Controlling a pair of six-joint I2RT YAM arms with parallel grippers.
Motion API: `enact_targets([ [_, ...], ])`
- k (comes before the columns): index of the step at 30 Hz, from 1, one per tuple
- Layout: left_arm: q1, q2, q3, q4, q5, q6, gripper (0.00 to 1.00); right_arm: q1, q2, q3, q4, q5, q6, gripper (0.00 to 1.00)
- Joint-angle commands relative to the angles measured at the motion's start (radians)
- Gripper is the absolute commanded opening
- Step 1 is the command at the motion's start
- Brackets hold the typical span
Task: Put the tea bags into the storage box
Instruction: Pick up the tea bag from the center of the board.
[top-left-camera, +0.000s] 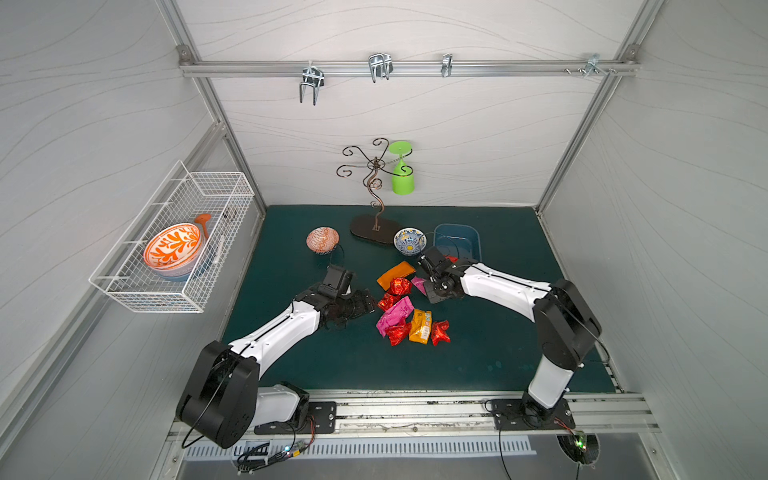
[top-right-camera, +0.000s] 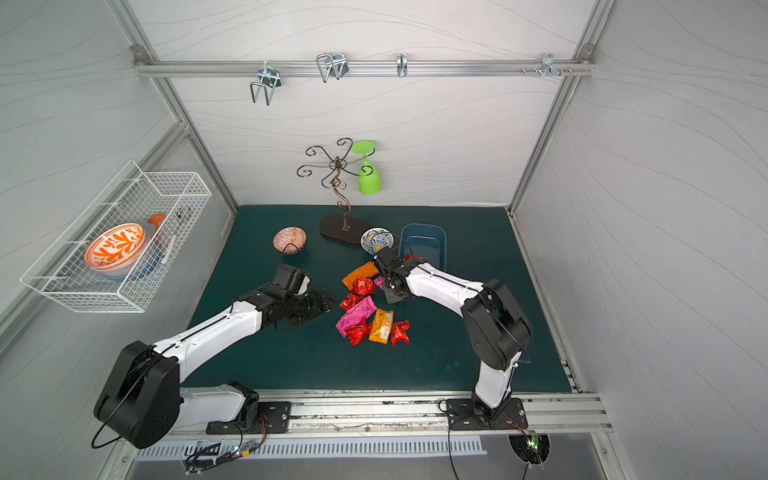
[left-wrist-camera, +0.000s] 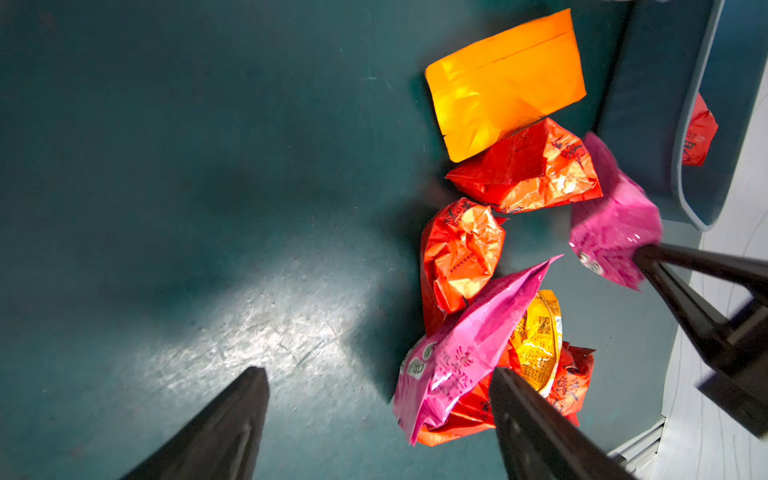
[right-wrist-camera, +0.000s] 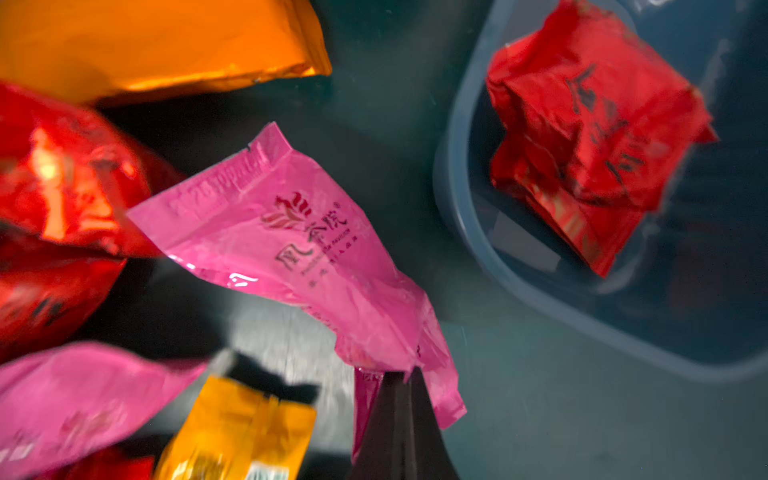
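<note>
Several tea bags lie heaped mid-mat: an orange one (top-left-camera: 395, 274), red ones (top-left-camera: 400, 286) (top-left-camera: 440, 332), a pink one (top-left-camera: 395, 316) and a yellow one (top-left-camera: 420, 326). My right gripper (right-wrist-camera: 401, 374) is shut on the corner of another pink tea bag (right-wrist-camera: 291, 241), at the pile's right edge (top-left-camera: 419, 284), near the storage box. The blue storage box (top-left-camera: 457, 241) stands at the back right with one red tea bag (right-wrist-camera: 594, 137) inside. My left gripper (left-wrist-camera: 378, 374) stands open just left of the pile (top-left-camera: 368, 301), one finger (left-wrist-camera: 511, 395) in front of the pink bag.
A blue-patterned bowl (top-left-camera: 409, 240) sits right beside the box, and an orange-patterned bowl (top-left-camera: 322, 240) farther left. A metal cup tree (top-left-camera: 374, 226) with a green glass (top-left-camera: 402, 174) stands behind them. A white wire basket (top-left-camera: 174, 241) hangs on the left wall.
</note>
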Motion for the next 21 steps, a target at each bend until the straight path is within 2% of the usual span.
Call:
enact_targets([
  [1, -0.003, -0.017, 0.003, 0.014, -0.016, -0.007, 0.88, 0.007, -0.113, -0.028, -0.046, -0.052, 0.021, 0.0],
  [5, -0.003, -0.002, 0.012, 0.02, -0.011, -0.009, 0.88, -0.011, -0.211, -0.032, -0.05, -0.113, 0.028, 0.0],
  [11, -0.003, 0.011, 0.023, 0.027, 0.002, -0.01, 0.88, -0.165, -0.283, -0.012, 0.019, -0.234, 0.042, 0.0],
  [16, -0.003, 0.012, 0.022, 0.027, 0.001, -0.01, 0.88, -0.324, -0.225, 0.027, 0.122, -0.307, 0.058, 0.0],
  [21, -0.003, -0.005, 0.016, 0.023, -0.001, -0.011, 0.88, -0.429, -0.102, 0.097, 0.156, -0.26, 0.094, 0.0],
])
